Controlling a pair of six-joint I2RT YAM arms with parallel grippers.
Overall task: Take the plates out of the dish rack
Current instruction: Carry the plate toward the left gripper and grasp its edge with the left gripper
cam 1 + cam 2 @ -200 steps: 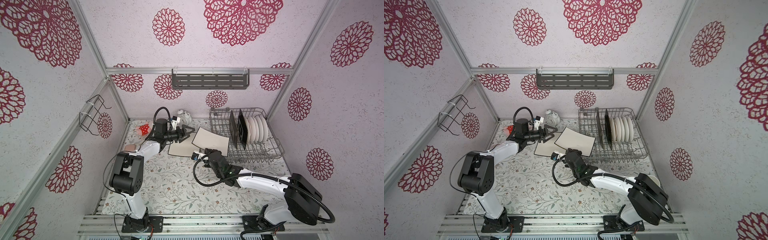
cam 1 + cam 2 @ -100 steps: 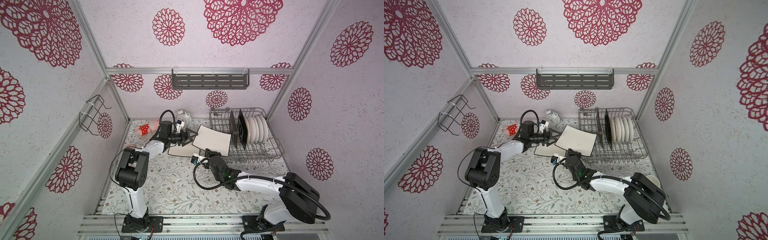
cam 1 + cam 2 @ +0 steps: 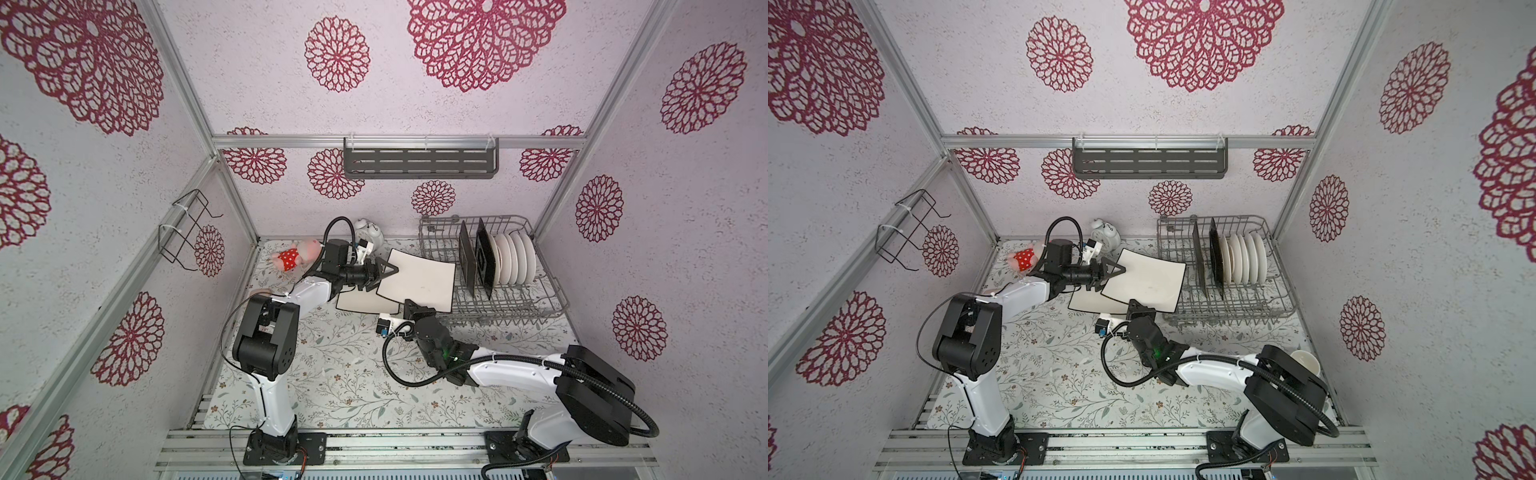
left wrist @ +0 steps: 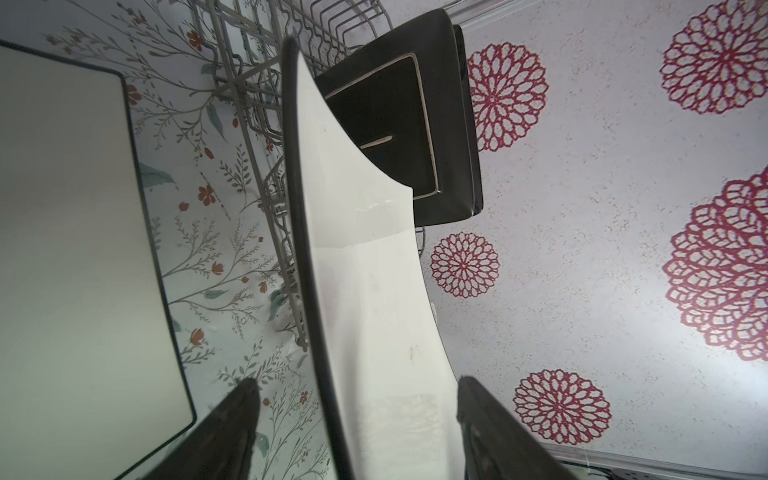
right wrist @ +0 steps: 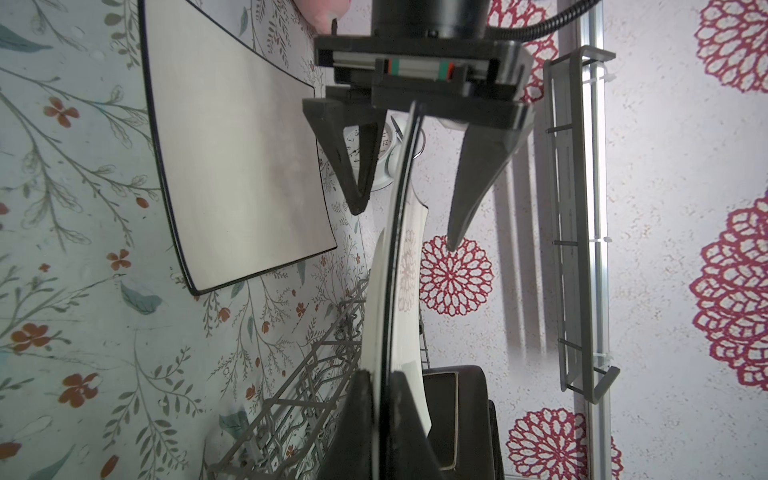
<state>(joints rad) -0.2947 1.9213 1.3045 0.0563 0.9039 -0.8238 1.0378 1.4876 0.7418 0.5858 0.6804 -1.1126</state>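
Toward the back edge of the table point(image 3: 332, 374), my right tool point(image 3: 417, 306) clamps the raised plate point(image 3: 422, 278); my left tool point(image 3: 384, 272), unclenched, straddles its left edge.

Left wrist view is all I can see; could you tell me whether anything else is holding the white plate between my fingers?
Observer: Yes, the right gripper is shut on the plate's front edge.
Operator: Thank you. Is my left gripper touching it?
Observer: The right wrist view shows the left gripper open, with a gap on either side of the plate.
Operator: What does the rack hold besides the two black-backed plates?
Observer: A row of round white plates stands upright next to them in the rack.
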